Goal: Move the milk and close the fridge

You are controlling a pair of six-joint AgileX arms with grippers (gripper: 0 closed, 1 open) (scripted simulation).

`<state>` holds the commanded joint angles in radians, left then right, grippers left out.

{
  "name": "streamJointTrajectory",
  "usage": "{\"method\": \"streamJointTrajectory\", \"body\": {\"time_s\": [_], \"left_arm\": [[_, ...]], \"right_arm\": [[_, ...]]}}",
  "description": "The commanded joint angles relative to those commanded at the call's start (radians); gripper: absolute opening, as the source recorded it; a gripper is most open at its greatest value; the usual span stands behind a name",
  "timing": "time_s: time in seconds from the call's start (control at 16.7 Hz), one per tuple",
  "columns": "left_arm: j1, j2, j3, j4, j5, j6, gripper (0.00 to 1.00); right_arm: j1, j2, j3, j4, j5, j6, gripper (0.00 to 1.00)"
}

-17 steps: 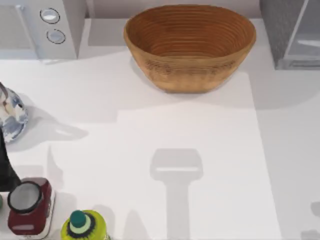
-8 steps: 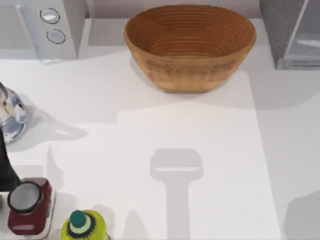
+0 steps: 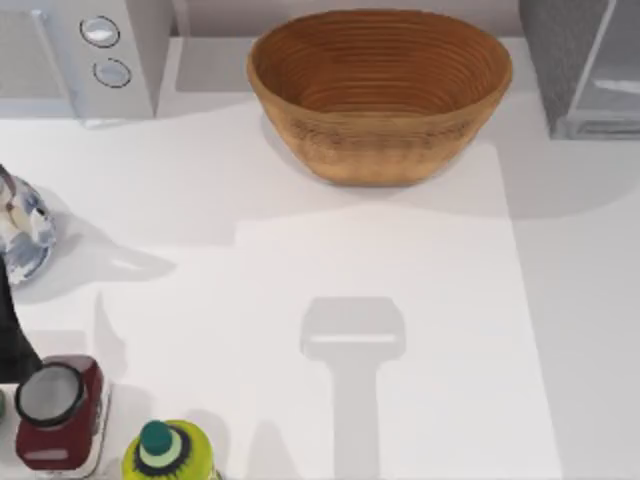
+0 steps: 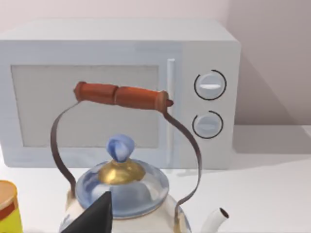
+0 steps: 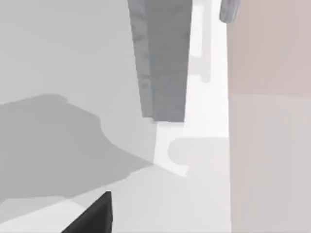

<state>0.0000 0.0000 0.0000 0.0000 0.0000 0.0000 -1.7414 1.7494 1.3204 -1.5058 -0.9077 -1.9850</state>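
The milk is out of view. The fridge (image 3: pixel 585 70), a dark grey cabinet with a pale glassy door panel, stands at the table's far right corner in the top view. Its grey side (image 5: pixel 163 58) rises close ahead in the right wrist view, next to a pinkish wall. A dark part of my right gripper (image 5: pixel 95 216) juts in at that view's edge. My left arm (image 3: pixel 10 335) is a dark shape at the table's left edge, and my left gripper (image 4: pixel 95 216) hangs just before a kettle.
A woven basket (image 3: pixel 380 140) sits at the back centre. A light grey appliance with two dials (image 3: pixel 100 55) is at the back left. Along the left edge stand a blue-white kettle (image 3: pixel 20 225), a dark red jar (image 3: pixel 55 410) and a yellow-green bottle (image 3: pixel 165 455).
A shadow at the table's lower right corner grew half a second ago and has now gone. The objects and the left arm have not moved.
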Motion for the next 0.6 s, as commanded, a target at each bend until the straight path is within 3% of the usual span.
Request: {"method": "streamJointTrajectory", "body": {"time_s": [0.18,0.6], "left_arm": [[0.000,0.000,0.000,0.000,0.000,0.000,1.00],[0.000,0.000,0.000,0.000,0.000,0.000,1.00]], "right_arm": [[-0.066,0.071,0.017,0.018,-0.036,-0.066,1.00],[-0.053,0.073,0.015,0.030,-0.036,-0.056,1.00]]}}
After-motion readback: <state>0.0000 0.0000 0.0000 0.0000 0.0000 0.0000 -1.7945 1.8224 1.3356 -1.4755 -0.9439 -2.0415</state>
